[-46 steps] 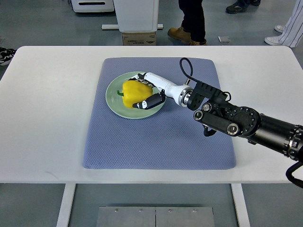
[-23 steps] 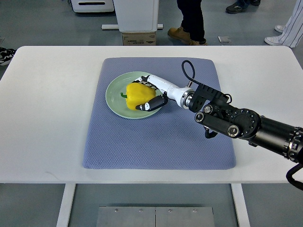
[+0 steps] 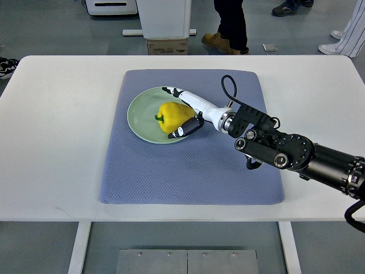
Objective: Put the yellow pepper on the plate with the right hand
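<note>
Along the bottom edge of the frame a grey metal panel (image 3: 187, 261) shows under the white table (image 3: 51, 148), between its legs. Above it, the table's near edge runs across the lower part of the picture, and a blue-grey mat (image 3: 188, 165) covers the middle of the tabletop.

The right arm (image 3: 302, 157) comes in from the lower right, black and bulky, lying over the mat's right side; a black cable (image 3: 227, 85) loops up from its wrist. The white right hand (image 3: 191, 114) reaches toward the upper left, to the centre of the frame. Its fingers are spread open around the yellow pepper (image 3: 174, 117): the dark-tipped thumb (image 3: 185, 129) lies along the pepper's lower right side and the other fingers (image 3: 174, 92) run past its upper right side (whether they press on it or only lie beside it I cannot tell).

The pepper lies on the pale green plate (image 3: 140, 111), in the plate's right half, its green stem pointing left. The plate sits on the upper left of the mat.

Beyond the table's far edge, at the top of the frame, a person's legs and brown boots (image 3: 219, 41) stand on the grey floor beside a white cabinet base (image 3: 164, 20) and a cardboard box (image 3: 167, 47).
</note>
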Controlling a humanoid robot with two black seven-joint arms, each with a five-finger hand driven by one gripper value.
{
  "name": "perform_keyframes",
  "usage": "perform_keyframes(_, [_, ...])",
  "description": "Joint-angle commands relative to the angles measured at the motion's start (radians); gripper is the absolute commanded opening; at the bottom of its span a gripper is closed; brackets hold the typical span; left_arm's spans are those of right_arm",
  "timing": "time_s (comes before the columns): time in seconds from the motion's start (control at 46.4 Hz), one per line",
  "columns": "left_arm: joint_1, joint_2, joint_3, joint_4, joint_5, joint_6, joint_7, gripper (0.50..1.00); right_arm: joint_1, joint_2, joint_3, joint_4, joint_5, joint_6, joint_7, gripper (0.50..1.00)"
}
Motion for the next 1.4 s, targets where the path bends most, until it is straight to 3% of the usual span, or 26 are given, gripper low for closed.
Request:
perform_keyframes(0.0, [0.0, 0.0, 0.0, 0.001, 0.0, 0.0, 0.0, 1.0, 0.006, 0.0, 0.002, 0.0, 0.004, 0.0, 0.0, 0.998])
perform_keyframes(0.388, [0.0, 0.0, 0.0, 0.0, 0.0, -0.001, -0.002, 1.0, 0.003, -0.005, 0.135, 0.0, 0.061, 0.002, -0.006, 0.998])
perform_keyframes(0.776, [0.0, 0.0, 0.0, 0.0, 0.0, 0.0, 0.0, 1.0, -0.091, -0.132, 0.412, -0.008, 0.153, 0.0, -0.008, 0.995])
perform_keyframes(1.379, [0.0, 0.0, 0.0, 0.0, 0.0, 0.0, 0.0, 1.0, -0.18, -0.135, 0.644, -0.103, 0.301, -0.002, -0.009, 0.995])
